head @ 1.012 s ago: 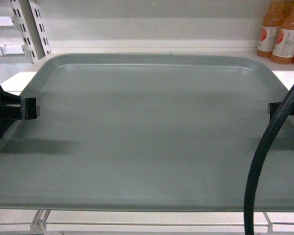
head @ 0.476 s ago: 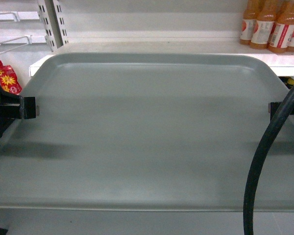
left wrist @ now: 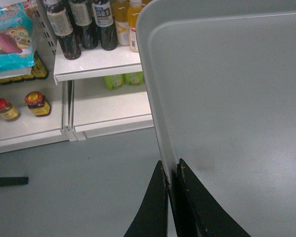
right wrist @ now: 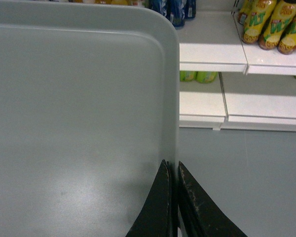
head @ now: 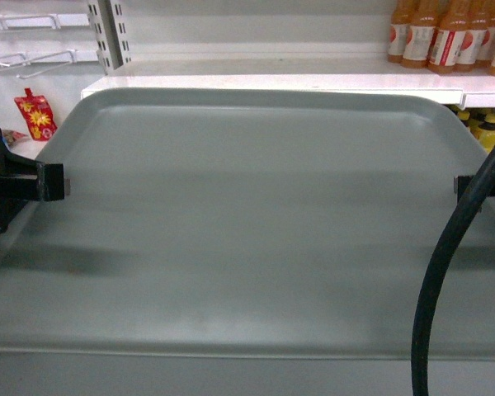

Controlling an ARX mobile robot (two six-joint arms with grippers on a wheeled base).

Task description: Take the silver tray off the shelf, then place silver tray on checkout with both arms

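Wrist views show our left gripper (left wrist: pixel 171 170) and right gripper (right wrist: pixel 172 170) clenched on the stiff, probably slick, flat matte grey-green tray's (head: pixel 256 223) opposite side rims, which we judge the right holds.

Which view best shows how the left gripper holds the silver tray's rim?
The left wrist view: the left gripper pinches the silver tray rim between both fingers. The head view shows it only side-on at the tray's edge. The right wrist view misses it.

Orange juice bottles (head: pixel 445 37), dark bottles (left wrist: pixel 84 24), jars (left wrist: pixel 37 103), a red packet (head: pixel 35 115).
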